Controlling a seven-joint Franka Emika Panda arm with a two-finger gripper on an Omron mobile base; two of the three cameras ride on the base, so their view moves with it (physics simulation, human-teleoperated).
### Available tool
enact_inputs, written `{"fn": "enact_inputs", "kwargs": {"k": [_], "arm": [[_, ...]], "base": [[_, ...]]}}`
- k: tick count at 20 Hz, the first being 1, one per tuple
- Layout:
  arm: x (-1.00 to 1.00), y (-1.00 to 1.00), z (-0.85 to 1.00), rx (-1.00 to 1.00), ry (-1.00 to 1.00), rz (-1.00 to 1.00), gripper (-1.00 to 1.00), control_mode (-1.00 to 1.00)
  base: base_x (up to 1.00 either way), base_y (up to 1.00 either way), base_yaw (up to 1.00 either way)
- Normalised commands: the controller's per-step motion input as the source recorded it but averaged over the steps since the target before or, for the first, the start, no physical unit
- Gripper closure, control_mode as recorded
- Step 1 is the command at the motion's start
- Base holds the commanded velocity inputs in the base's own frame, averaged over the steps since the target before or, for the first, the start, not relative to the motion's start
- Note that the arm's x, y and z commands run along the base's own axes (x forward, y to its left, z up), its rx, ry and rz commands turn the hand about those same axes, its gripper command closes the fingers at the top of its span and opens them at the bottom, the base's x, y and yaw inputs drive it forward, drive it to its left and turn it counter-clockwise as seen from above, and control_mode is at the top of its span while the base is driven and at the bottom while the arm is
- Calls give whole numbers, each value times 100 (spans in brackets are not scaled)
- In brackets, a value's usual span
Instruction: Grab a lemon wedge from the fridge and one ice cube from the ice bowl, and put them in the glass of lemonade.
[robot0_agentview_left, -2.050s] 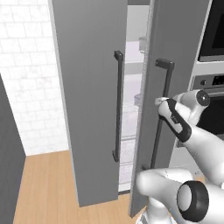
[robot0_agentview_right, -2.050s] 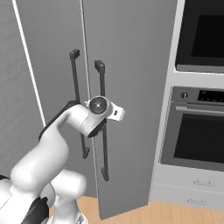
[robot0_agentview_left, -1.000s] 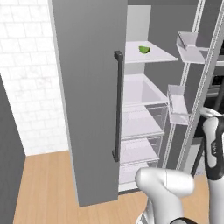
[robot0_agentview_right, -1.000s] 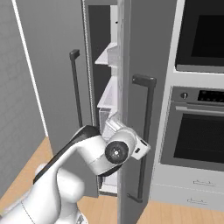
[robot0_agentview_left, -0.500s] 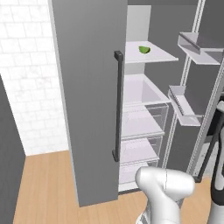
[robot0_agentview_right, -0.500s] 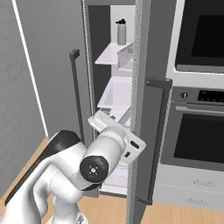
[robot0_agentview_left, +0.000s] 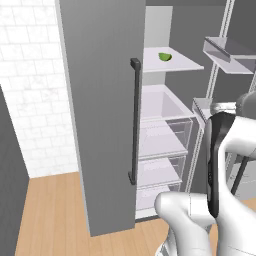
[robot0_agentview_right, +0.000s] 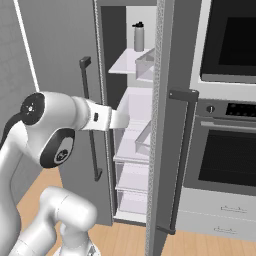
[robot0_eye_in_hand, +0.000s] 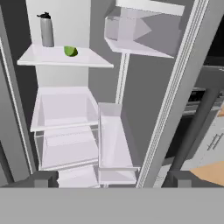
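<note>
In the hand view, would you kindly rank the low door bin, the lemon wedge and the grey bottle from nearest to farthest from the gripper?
1. The low door bin, just ahead of the gripper, on the open door's inside.
2. The lemon wedge, higher up, on the white shelf.
3. The grey bottle, behind the wedge towards the shelf's back left; the two are close to each other.

Lemon wedge (robot0_agentview_left: 165, 57) on fridge (robot0_agentview_left: 105, 100) shelf.

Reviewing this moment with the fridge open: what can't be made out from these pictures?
- Lemon wedge: too small for its cut faces to show.
- Grey bottle: contents unseen.
</note>
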Motion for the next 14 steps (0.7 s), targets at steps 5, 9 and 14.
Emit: {"fn": "enact_inputs", "kwargs": {"k": [5,9,14], "arm": [[50,59,0,-61,25,-14,-100,-100],[42,15,-13,-22,3,-8,-100,-100],[96,-1,-10,-23,27,-6,-100,-100]], "base": [[0,0,0],[0,0,0],[0,0,0]]}}
